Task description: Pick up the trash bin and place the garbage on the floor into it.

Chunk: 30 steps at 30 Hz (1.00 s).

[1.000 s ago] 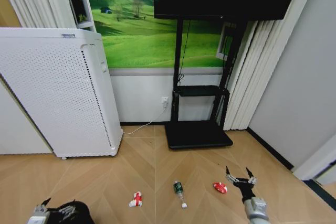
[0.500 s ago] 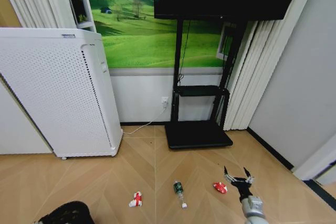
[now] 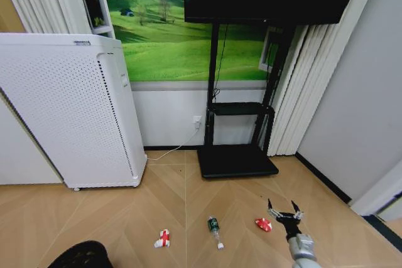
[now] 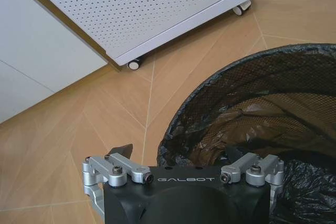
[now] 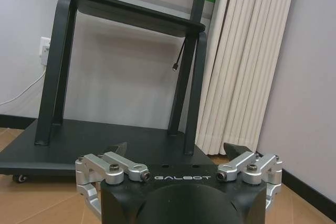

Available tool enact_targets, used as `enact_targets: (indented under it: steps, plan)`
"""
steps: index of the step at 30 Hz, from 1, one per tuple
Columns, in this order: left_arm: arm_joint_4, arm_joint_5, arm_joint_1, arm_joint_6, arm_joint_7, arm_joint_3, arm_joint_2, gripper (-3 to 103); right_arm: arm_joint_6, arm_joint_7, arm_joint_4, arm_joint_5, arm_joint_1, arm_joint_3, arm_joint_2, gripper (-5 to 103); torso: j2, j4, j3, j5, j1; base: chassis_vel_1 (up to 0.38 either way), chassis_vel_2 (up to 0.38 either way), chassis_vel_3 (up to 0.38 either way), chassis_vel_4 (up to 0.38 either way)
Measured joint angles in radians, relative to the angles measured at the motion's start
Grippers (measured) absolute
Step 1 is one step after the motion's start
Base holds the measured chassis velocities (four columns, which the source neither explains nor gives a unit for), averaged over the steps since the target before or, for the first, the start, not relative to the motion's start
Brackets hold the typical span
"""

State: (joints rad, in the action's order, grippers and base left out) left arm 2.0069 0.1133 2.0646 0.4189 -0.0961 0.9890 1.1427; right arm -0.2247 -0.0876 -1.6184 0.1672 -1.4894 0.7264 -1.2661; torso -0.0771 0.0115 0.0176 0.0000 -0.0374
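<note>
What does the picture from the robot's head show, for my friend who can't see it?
Three bits of garbage lie in a row on the wooden floor: a red-and-white wrapper, a small bottle and a red piece. The right gripper hovers open beside the red piece, and the black trash bin sits at the near left. Behind stand a white perforated appliance and a TV stand.
</note>
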Motion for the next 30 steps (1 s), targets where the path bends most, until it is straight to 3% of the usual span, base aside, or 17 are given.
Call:
enact_targets:
  steps: [17,30]
  plan:
    - [-0.036,-0.024,-0.003,-0.036,0.0,-0.017,0.039,99,-0.002,0.0,0.014,-0.008,0.009,-0.014,-0.004,100,0.0,0.0001,0.0,0.0,0.0,0.0,0.0,0.0,0.0]
    - [-0.094,-0.02,-0.046,-0.052,-0.036,-0.065,0.066,99,-0.003,0.0,0.015,-0.008,0.006,-0.008,0.0,100,0.0,0.0,0.0,0.0,0.0,0.0,0.0,0.0,0.0]
